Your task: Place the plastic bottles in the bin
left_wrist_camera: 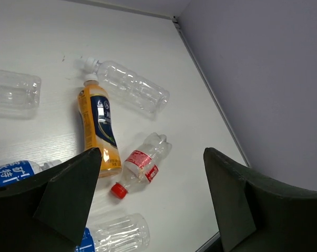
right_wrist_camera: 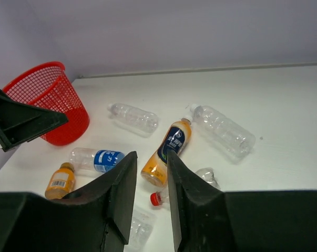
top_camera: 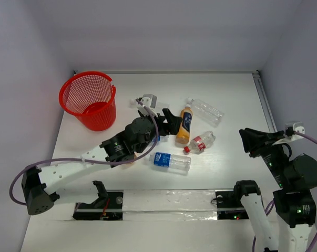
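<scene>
Upper left, the bin is glossy red plastic mesh with a solid rim. The plastic bottles at centre are clear and shiny on a smooth, matt white table.

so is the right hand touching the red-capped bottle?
Apart. The top view shows a strip of bare table between the right hand and the red-capped bottle.

Bright, even overhead light, soft faint shadows, sharp focus throughout.
</scene>
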Motion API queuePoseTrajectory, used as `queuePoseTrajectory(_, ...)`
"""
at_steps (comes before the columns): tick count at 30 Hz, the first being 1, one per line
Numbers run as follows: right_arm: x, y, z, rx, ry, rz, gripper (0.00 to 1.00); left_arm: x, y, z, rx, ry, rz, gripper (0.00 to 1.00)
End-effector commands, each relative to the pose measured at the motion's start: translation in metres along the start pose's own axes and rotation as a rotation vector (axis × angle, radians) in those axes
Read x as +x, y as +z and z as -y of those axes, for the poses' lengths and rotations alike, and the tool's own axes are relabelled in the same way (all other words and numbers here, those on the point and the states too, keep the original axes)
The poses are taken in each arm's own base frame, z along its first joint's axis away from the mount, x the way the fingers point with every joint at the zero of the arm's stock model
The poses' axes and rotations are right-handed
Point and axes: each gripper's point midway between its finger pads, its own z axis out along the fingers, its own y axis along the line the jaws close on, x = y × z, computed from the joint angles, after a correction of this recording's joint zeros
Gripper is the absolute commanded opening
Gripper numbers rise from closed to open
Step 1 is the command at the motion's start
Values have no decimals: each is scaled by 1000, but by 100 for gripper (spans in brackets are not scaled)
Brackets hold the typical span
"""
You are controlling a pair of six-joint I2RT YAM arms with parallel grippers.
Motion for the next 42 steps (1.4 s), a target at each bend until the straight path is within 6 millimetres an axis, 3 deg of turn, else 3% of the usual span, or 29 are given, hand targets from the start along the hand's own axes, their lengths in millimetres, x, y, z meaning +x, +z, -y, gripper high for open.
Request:
queuePoseTrajectory(1, -2, 3, -3, -24, -12, 3, 36, -28, 6, 4, -1, -74, 82, 77)
queuePoseTrajectory(3, -1, 5, -3, -29, -12, 4, 36, -32, 11, -6, -29, -78, 77, 75)
queuePoseTrajectory(5, 1, 8, -3, -34, -8, -6, 30, -37, 17, -12, -42, -97, 79, 68)
queuePoseTrajectory(6, 1, 9, -4, -38, -6, -14, 24, -40, 20, -15, -47, -106, 84, 65)
queuePoseTrajectory(7, 3, 12, -3, -38, -2, -28, 11, -46, 29, -32, -82, -120, 97, 61)
queuePoseTrajectory(8, 3, 13, -5, -48, 1, -36, 5, -45, 35, -34, -63, -151, 74, 49)
queuePoseTrajectory(9, 5, 15, -5, -51, 6, -46, 2, -47, 40, -42, -65, -174, 66, 43)
queuePoseTrajectory(10, 6, 18, -4, -49, 9, -54, 0, -42, 50, -54, -87, -190, 45, 37)
queuePoseTrajectory(11, 9, 22, -1, -40, 16, -74, 0, -49, 57, -72, -117, -214, 47, 25)
queuePoseTrajectory(13, 12, 27, 2, -31, 24, -93, 0, -42, 70, -96, -176, -240, 23, 17)
queuePoseTrajectory(14, 15, 32, 5, -24, 30, -111, 0, -46, 75, -103, -194, -247, 25, 7)
queuePoseTrajectory(18, 16, 45, 1, -49, 99, -123, 0, -52, 87, -165, -413, -322, 40, 0)
queuePoseTrajectory(20, 13, 49, -2, -66, 109, -112, 0, -53, 90, -180, -443, -343, 44, 0)
queuePoseTrajectory(22, 15, 55, -5, -92, 139, -109, 0, -54, 95, -189, -445, -364, 31, 22)
queuePoseTrajectory(23, 20, 61, -2, -93, 145, -119, 0, -50, 100, -203, -475, -371, 23, 30)
queuePoseTrajectory(24, 25, 65, -3, -104, 152, -137, 0, -52, 105, -203, -474, -368, 21, 48)
queuePoseTrajectory(26, 33, 72, 2, -95, 154, -157, 0, -41, 114, -221, -531, -364, -11, 62)
queuePoseTrajectory(27, 36, 76, 5, -89, 157, -170, 0, -46, 119, -225, -540, -360, -3, 69)
queuePoseTrajectory(29, 36, 80, 5, -95, 150, -163, 0, -29, 126, -243, -611, -353, -42, 73)
queuePoseTrajectory(30, 40, 82, 7, -89, 155, -168, 0, -34, 129, -250, -632, -352, -26, 77)
queuePoseTrajectory(32, 39, 85, 7, -95, 153, -163, 0, -19, 134, -264, -689, -348, -54, 79)
queuePoseTrajectory(38, 57, 97, 11, -103, 145, -203, 0, 6, 140, -286, -768, -378, -84, 80)
queuePoseTrajectory(42, 67, 104, 11, -114, 148, -223, 0, 11, 143, -294, -795, -366, -82, 82)
